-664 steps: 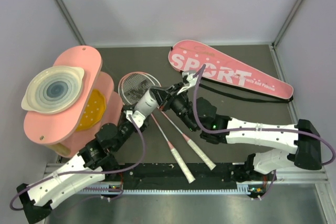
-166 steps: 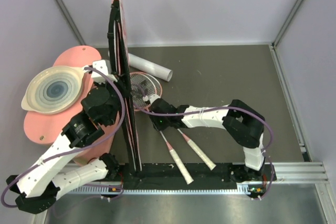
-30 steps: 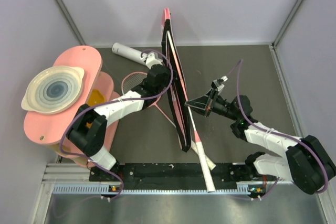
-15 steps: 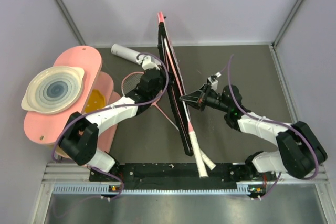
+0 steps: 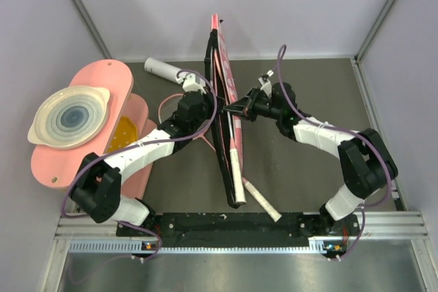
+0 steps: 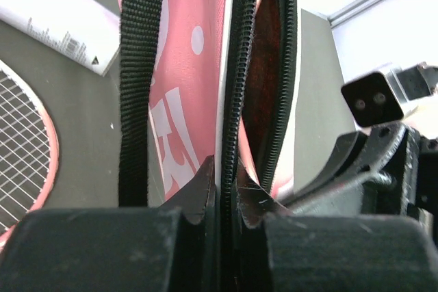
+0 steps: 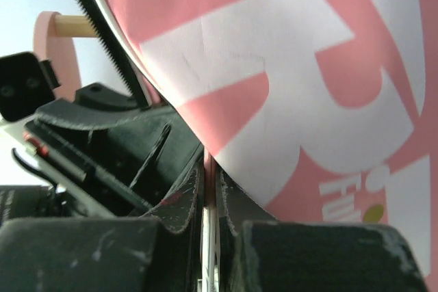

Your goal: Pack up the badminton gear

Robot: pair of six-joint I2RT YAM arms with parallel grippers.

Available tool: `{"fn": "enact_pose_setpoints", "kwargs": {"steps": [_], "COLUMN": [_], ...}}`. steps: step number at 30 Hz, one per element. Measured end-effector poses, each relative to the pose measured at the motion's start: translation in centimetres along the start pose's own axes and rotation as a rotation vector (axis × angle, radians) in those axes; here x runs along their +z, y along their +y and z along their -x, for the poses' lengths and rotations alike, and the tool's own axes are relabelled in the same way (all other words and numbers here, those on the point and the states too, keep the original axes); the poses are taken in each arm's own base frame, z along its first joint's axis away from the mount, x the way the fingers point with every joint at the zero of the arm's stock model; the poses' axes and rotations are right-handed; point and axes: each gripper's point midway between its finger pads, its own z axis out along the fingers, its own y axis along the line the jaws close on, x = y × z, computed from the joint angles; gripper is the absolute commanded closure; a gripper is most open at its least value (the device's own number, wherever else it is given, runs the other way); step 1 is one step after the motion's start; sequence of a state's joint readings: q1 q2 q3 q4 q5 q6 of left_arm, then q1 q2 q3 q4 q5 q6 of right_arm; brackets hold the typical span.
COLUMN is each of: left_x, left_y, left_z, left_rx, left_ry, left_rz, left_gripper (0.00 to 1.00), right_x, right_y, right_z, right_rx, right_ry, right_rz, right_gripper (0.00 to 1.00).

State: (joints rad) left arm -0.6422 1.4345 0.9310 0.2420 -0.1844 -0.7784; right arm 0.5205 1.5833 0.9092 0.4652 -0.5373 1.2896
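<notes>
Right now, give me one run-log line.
left gripper: shut on bag zipper edge, bag upright | right gripper: shut on racket shaft beside bag | second racket, tube: on table

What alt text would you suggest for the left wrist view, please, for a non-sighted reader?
The left gripper is shut on the black zipper edge of the pink fabric bag, which fills the centre of the view. A black webbing strap hangs beside it; a long white tube and a pink-framed racket head lie at left.
</notes>
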Motion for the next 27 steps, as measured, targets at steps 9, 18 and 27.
{"fn": "enact_pose_setpoints", "kwargs": {"steps": [9, 18, 27], "left_x": [-0.4, -0.7, -1.0], "left_y": [0.8, 0.6, 0.3], "left_z": [0.3, -0.9, -1.9], "left_rx": [0.047, 0.045, 0.034], "left_ry": [0.005, 0.067, 0.112], "left_rz": [0.025, 0.002, -0.013], "left_gripper": [1.00, 1.00, 1.00], "right_x": [2.5, 2.9, 3.0], "right_y": [-2.1, -4.5, -5.8], "right_z": [2.2, 3.8, 3.2], "right_rx": [-0.191, -0.291, -0.442], "right_ry": [0.008, -0.059, -0.051], "right_rz": [-0.098, -0.188, -0.312], "right_gripper": [1.00, 0.96, 0.69]}}
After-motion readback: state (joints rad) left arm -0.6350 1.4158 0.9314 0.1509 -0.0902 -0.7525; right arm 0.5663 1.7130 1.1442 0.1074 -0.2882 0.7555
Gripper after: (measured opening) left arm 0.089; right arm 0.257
